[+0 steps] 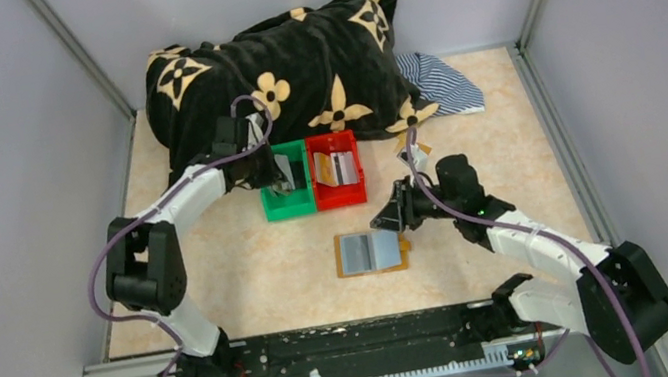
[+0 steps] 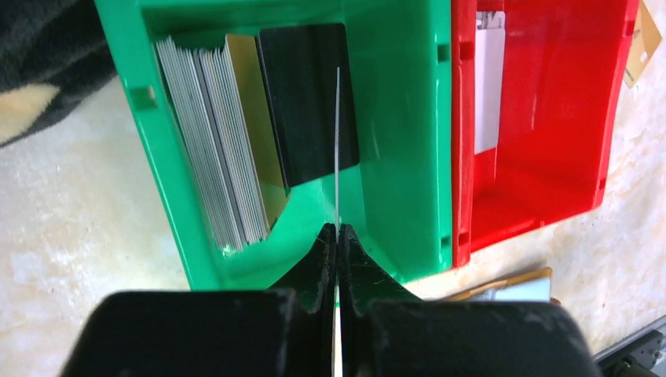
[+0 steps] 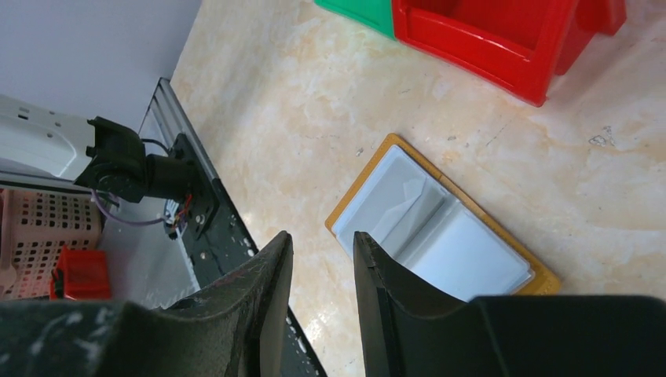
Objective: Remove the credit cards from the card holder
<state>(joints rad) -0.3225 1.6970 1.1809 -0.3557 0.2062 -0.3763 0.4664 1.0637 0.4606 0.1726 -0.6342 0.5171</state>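
The card holder (image 1: 371,251) lies open on the table, tan edge and grey pockets up; it also shows in the right wrist view (image 3: 440,228). My left gripper (image 2: 338,229) is shut on a thin card (image 2: 338,141), seen edge-on, held over the green bin (image 2: 400,157). It shows over that bin from above (image 1: 280,179). Several cards (image 2: 220,141) stand stacked in the bin's left side, with a black card (image 2: 306,110) beside them. My right gripper (image 3: 322,239) is open and empty, hovering by the holder's back right corner.
A red bin (image 1: 336,170) with cards in it stands against the green bin (image 1: 278,203). A black flowered blanket (image 1: 290,64) and a striped cloth (image 1: 440,81) lie at the back. The metal rail (image 1: 355,347) runs along the near edge.
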